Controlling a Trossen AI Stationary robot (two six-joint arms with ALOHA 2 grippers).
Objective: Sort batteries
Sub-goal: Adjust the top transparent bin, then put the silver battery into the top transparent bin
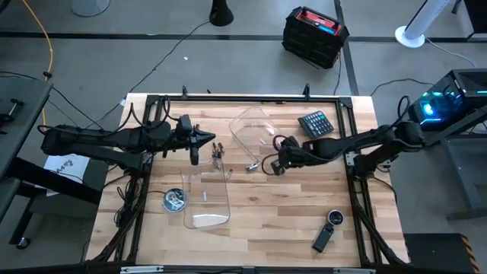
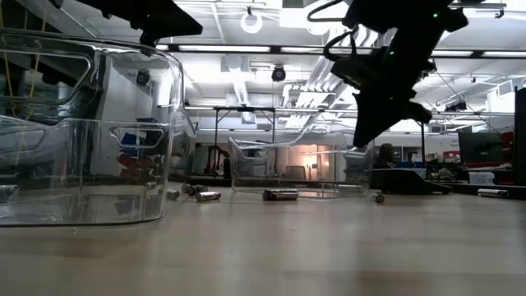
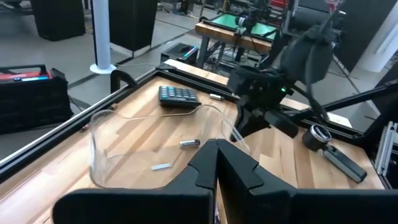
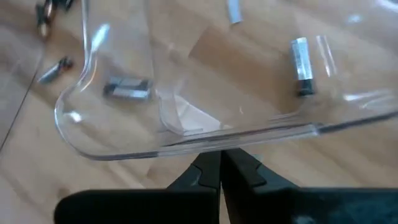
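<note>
Two clear trays stand on the table: a far one [image 1: 251, 137] and a near one [image 1: 205, 196]. Silvery batteries lie inside the far tray [image 4: 127, 89] [image 4: 300, 65] [image 3: 189, 144]. One battery lies in the near tray [image 1: 204, 195]. A few dark batteries lie loose on the wood between the trays [image 1: 218, 152] [image 4: 53, 68]. My right gripper [image 4: 221, 167] is shut and hangs over the far tray's near rim [image 4: 205, 140], raised off the table [image 2: 370, 123]. My left gripper [image 3: 216, 163] is shut too, and hovers left of the far tray [image 1: 196, 144].
A round metal dish [image 1: 175, 199] sits left of the near tray. A calculator [image 1: 316, 123] lies at the far right and a black oblong gadget [image 1: 327, 230] at the near right. Bare wood shows between the near tray and the gadget.
</note>
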